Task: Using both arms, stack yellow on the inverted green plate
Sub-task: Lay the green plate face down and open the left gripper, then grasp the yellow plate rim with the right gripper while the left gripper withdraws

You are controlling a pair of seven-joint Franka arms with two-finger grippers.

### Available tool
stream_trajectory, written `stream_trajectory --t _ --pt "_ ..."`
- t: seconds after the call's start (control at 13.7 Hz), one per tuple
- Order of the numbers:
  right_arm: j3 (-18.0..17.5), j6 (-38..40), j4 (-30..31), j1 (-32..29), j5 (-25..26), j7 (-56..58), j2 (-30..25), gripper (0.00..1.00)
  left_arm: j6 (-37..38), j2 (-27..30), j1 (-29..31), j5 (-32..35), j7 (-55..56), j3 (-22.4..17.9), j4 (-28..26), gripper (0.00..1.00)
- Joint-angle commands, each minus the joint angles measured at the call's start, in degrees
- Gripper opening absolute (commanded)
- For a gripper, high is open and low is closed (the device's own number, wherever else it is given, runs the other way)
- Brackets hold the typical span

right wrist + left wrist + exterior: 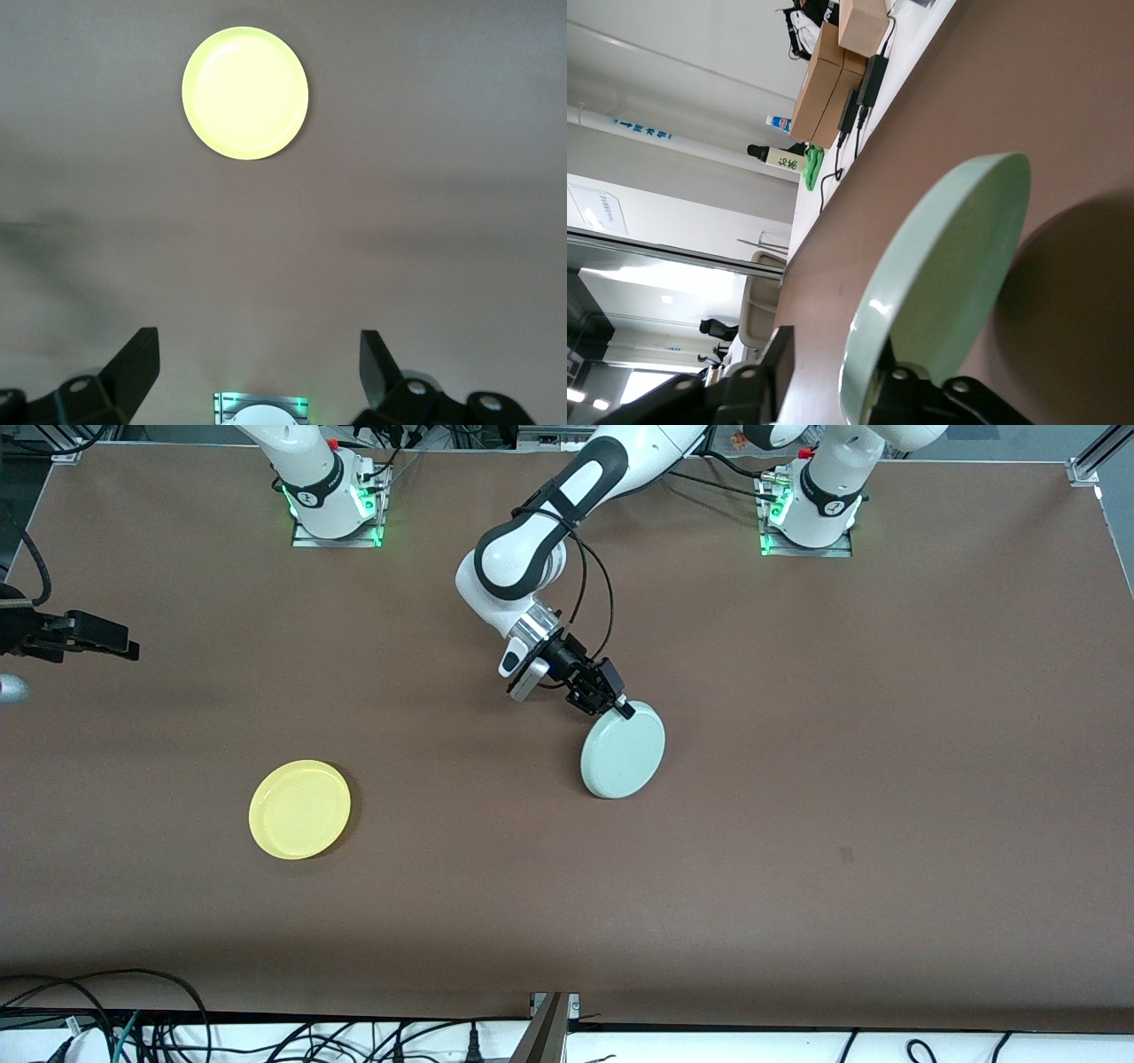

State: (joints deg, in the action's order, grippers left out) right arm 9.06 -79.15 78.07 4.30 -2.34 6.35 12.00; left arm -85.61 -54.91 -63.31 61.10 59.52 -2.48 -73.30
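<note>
The pale green plate (625, 753) is near the table's middle, tilted up on its edge with its flat underside toward the front camera. My left gripper (620, 707) is at its upper rim. In the left wrist view the green plate's (948, 266) rim stands between the left gripper's (833, 354) spread jaws: one finger (772, 363) is clear of it and the other lies against it. The yellow plate (299, 809) lies rim up toward the right arm's end, nearer the front camera. My right gripper (131, 648) is open and empty, high over that end of the table. The right wrist view (257, 354) shows the yellow plate (245, 93) far below.
The brown table (797, 824) carries only the two plates. The arm bases (332, 505) (811, 514) stand along the table's edge farthest from the front camera. Cables (133, 1019) hang below the edge nearest the front camera.
</note>
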Motion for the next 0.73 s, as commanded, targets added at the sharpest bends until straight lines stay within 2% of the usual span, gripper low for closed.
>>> stream_trajectory --t 0.0,0.15,0.37,0.51,0.66 --pt "-0.01 -0.48 -0.02 -0.34 0.32 -0.63 1.53 1.00 0.44 -3.97 -2.77 -0.02 4.27 -0.07 3.69 1.00" --pt "0.25 0.05 -0.11 -0.52 0.67 -0.20 3.29 1.00 -2.87 -4.94 -4.45 -0.19 10.68 0.02 4.13 1.00" --pt "0.60 -1.18 0.24 -0.69 2.43 -0.37 8.02 1.00 -13.58 -4.86 -4.63 -0.28 20.87 0.11 4.22 1.00" --pt "0.52 -5.29 0.77 -2.45 1.73 -0.64 12.94 1.00 -20.44 -4.68 -4.28 -1.07 27.99 0.19 4.31 1.00" --pt "0.52 -10.91 1.12 -2.54 -0.37 -1.07 17.51 1.00 -25.55 -4.07 -3.23 -3.00 30.22 0.19 4.66 1.00"
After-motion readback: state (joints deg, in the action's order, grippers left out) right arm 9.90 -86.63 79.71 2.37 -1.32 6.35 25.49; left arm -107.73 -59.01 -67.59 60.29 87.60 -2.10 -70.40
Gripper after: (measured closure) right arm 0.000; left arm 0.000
